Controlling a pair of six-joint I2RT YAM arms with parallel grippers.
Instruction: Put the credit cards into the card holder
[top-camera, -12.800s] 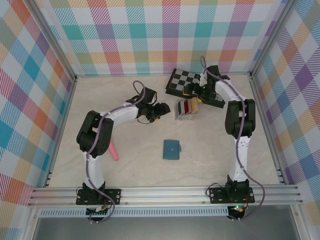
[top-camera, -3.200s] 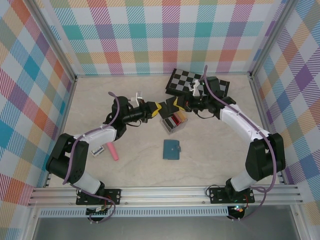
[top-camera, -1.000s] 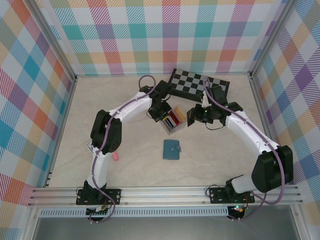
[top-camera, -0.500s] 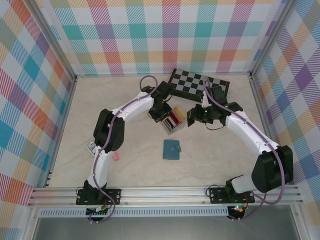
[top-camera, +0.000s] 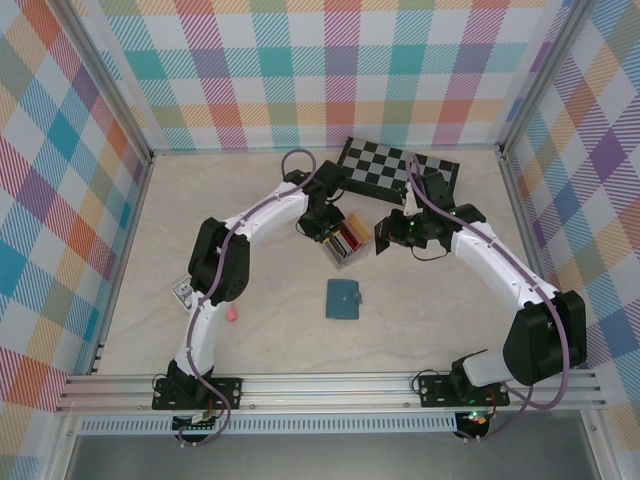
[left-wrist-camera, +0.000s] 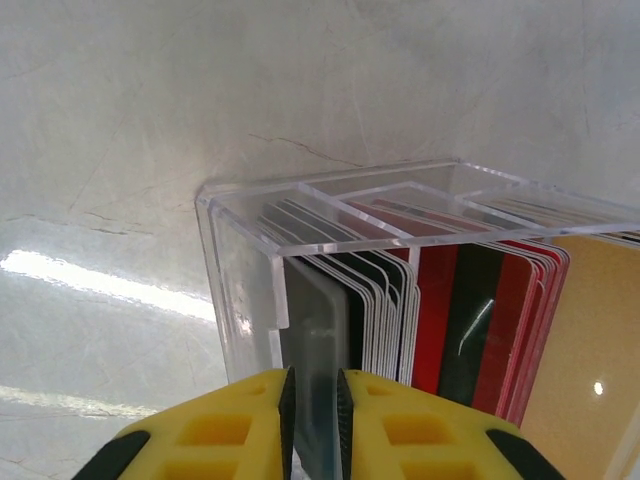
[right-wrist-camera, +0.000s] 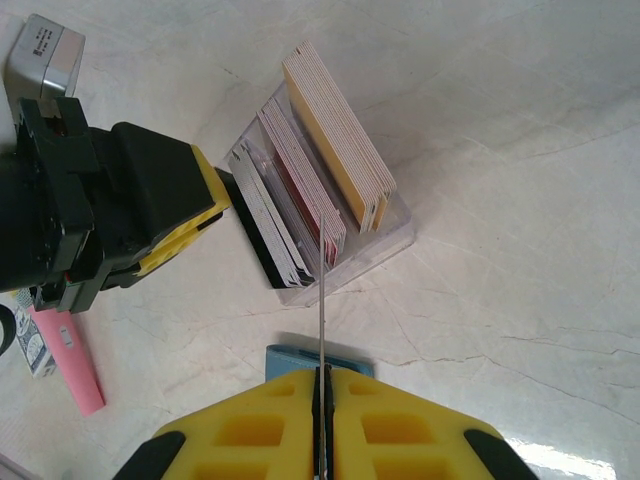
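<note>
1. No word, brand or number legible anywhere.
2. Dark print on the small silver block (right-wrist-camera: 44, 52) at the top left of the right wrist view: too blurred to read.
3. Black specks of print on the small white box (right-wrist-camera: 30, 348) just beside the pink stick (right-wrist-camera: 72, 365): too small to read.
4. Credit cards (left-wrist-camera: 470, 320) in the clear rack (left-wrist-camera: 240, 260): plain colour bands, no readable lettering.

Card holder (right-wrist-camera: 292, 360) mostly hidden behind right jaws; clear rack (left-wrist-camera: 240, 260) cut by right edge of left wrist view.
</note>
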